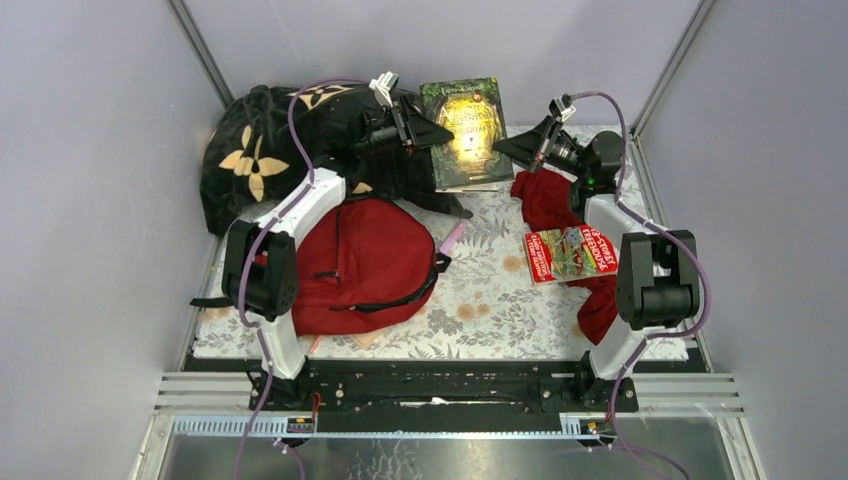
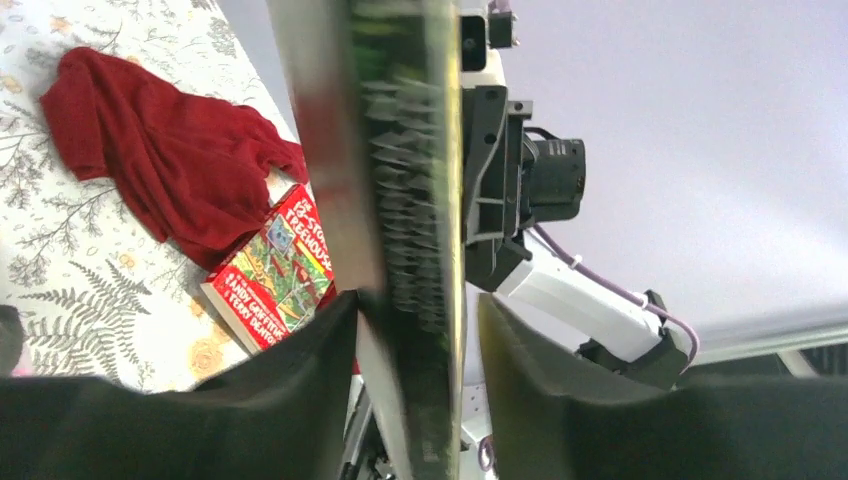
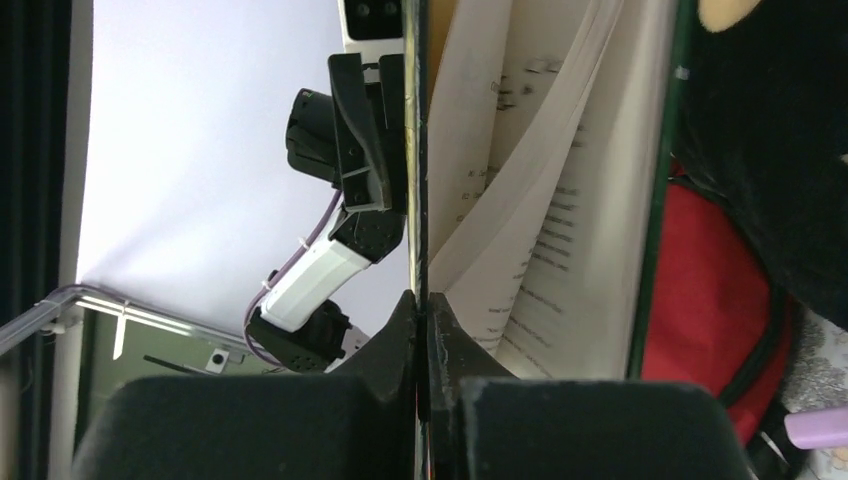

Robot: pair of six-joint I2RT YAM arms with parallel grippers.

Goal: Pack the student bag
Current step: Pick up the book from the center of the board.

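Right jaws, closed, pinch the green book's (image 1: pixel 466 125) cover; left jaws straddle its other edge, not yet clamped; the student bag (image 1: pixel 365 265) lies below, nearest the left arm (image 1: pixel 300 208).

Soft, even light falls from above in the overhead view; the pale lilac enclosure walls (image 1: pixel 100 150) are uniformly lit and shadows under things are faint. A yellow-white glare burns out the middle of the glossy green hardcover book (image 1: pixel 468 130), while the black plush blanket with orange flowers (image 1: pixel 250 150) sinks into near-featureless dark. In the left wrist view that book, very close to the lens, smears into blur, and the left gripper (image 2: pixel 418 310) is a murky, unfocused mass; the limp red garment (image 2: pixel 170 170) behind is sharp. In the right wrist view the bright wall backlights the left gripper into silhouette, and the page print is blurred.
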